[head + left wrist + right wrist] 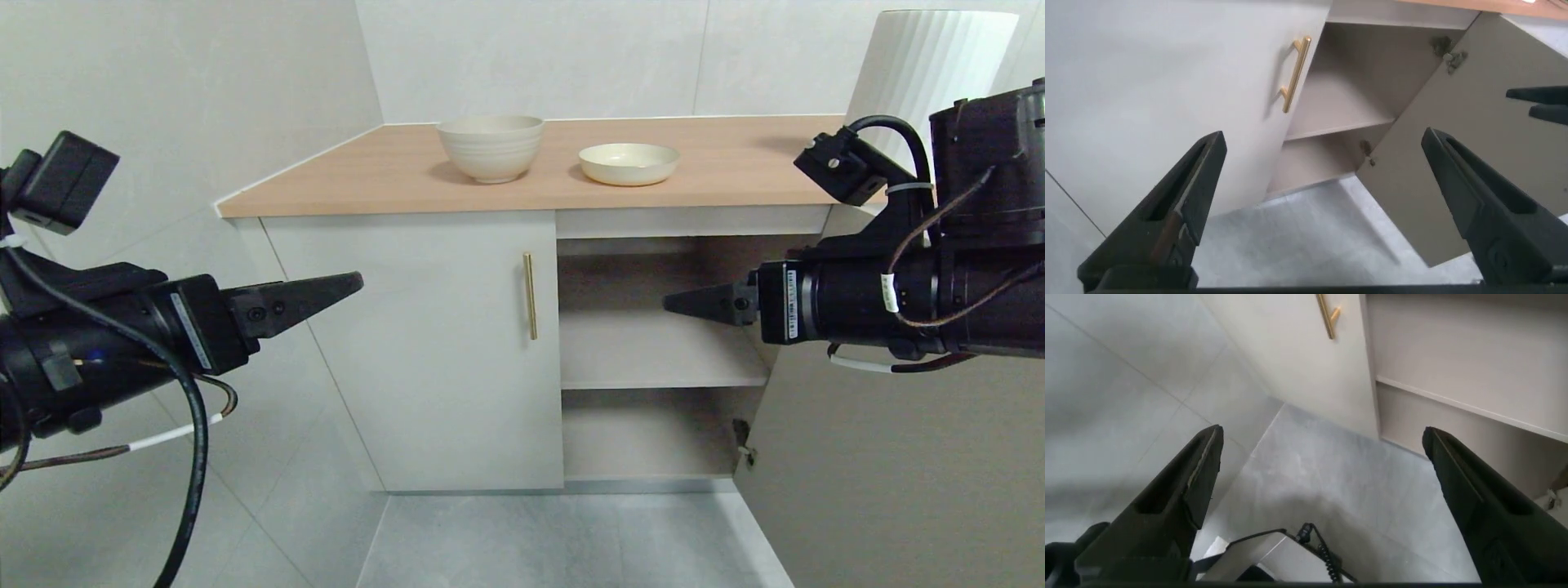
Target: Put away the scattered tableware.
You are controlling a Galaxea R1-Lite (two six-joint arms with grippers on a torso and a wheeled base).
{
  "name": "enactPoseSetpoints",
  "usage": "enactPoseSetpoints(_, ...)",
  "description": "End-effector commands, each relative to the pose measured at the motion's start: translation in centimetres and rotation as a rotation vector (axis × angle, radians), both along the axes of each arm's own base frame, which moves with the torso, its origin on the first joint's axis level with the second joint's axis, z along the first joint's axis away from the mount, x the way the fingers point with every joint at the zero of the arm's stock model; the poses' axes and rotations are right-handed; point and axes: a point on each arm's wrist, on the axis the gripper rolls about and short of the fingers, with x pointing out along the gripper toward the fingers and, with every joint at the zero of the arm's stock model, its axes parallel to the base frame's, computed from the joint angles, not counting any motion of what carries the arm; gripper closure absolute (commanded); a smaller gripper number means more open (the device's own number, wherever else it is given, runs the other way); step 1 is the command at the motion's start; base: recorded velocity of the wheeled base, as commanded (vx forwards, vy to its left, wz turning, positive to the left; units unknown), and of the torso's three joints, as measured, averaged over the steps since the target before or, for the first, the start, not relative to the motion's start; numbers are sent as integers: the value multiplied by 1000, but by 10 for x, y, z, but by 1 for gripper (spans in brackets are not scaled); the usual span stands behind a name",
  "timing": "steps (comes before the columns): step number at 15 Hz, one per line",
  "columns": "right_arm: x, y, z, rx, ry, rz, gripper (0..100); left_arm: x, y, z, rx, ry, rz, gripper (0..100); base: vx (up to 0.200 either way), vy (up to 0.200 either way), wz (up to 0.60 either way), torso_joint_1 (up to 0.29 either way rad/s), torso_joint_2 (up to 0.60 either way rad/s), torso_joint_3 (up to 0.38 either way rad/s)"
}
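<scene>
A deep beige bowl (491, 147) and a shallow cream dish (629, 163) stand side by side on the wooden countertop (375, 175). Both grippers hang in front of the cabinet, well below the counter and apart from the tableware. My left gripper (347, 286) is at the left, level with the closed door, and its fingers (1184, 204) are spread wide with nothing between them. My right gripper (678, 302) points into the open compartment at upper-shelf height. It is open and empty too (1323, 445).
The cabinet's left door (424, 343) is closed, with a gold handle (530, 296). The right door (882, 474) is swung open, showing two bare shelves (653, 367). A tall white ribbed object (931, 73) stands at the counter's right end. Grey tiled floor (563, 539) lies below.
</scene>
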Motion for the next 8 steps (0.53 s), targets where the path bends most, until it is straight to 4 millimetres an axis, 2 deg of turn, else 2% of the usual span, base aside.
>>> enactPoseSetpoints(1,0,0,1,2,-2,-1,0,1,0,0,1,3,2,0,0,0,0,0,0,0)
enactPoseSetpoints(5,-6,0,2,-11,-14,-35,0,0,0,2,0,-2,4,0,0,0,0,0,0,0)
enactPoseSetpoints(8,-6,0,2,-12,-13,-35,0,2,0,1,7,23,7,0,200,0,0,-1,4,1)
